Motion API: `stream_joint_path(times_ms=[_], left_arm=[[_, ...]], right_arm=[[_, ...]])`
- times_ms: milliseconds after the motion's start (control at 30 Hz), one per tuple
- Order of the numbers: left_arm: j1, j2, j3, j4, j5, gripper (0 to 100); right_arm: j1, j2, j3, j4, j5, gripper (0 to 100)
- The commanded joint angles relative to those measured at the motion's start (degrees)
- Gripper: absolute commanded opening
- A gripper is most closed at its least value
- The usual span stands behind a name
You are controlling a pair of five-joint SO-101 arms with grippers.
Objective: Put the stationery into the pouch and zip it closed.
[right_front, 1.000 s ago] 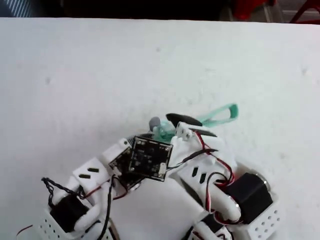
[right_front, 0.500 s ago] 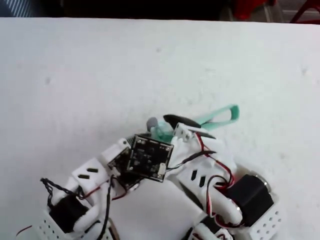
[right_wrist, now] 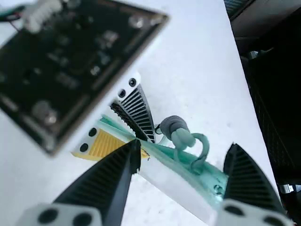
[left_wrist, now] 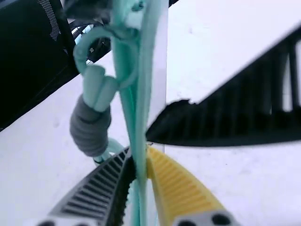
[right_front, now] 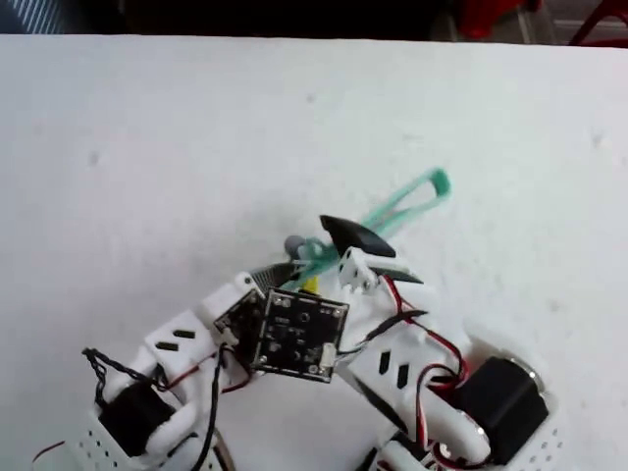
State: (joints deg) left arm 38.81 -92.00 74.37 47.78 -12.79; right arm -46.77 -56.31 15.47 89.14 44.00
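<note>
Swung upward since a second ago, the pouch's mint strap loop now slants toward the upper right of the high view, and the square camera board at lower centre sits a little lower in the frame than it did.

Nearest, at the bottom edge of the high view, one white arm comes up from the lower left and the other from the lower right, and they meet just below the centre. In the left wrist view the left pincer is clamped tight: its black ribbed finger and its yellow ribbed finger press from either side on the thin mint edge of the pouch, which is seen edge-on. A grey zip pull hangs on a mint cord just beside that edge.

The right pincer stands wide apart, a black finger on each side of the pouch, one fingertip close to the yellow finger and holding nothing.

Beyond them the white desk stretches to the top of the frame.
</note>
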Motion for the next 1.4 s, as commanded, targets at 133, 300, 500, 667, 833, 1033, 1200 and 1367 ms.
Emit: stream_joint_path(times_ms=[133,300,500,667,833,1033,1200,1367], left_arm=[[0.8,-1.1,-0.4,-2.4,0.5,2],[0.8,-1.1,-0.4,-2.4,0.4,2],[0.8,-1.1,-0.4,-2.4,0.5,2],[0.8,-1.1,-0.4,-2.4,0.4,2],[0.8,-1.1,-0.4,-2.4,0.5,2],[0.8,-1.1,-0.4,-2.4,0.5,3],[0.9,-1.1,-0.4,-2.5,0.5,7],[0.8,-1.1,-0.4,-2.4,0.5,20]], right_arm=[[-0.1,5.9,-2.7,-2.3,-4.8,26.9],[0.0,9.4,-3.3,-5.3,-5.4,26.9],[5.9,10.1,-2.8,-3.6,1.3,26.2],[6.1,10.1,-2.8,-2.2,4.4,8.1],[6.1,10.1,-2.8,-2.3,4.7,1.9],[6.1,9.6,-3.3,-3.7,3.8,1.9],[6.4,9.2,-3.3,-11.7,-6.2,1.8],[6.5,2.8,-3.3,-20.2,-16.9,1.8]])
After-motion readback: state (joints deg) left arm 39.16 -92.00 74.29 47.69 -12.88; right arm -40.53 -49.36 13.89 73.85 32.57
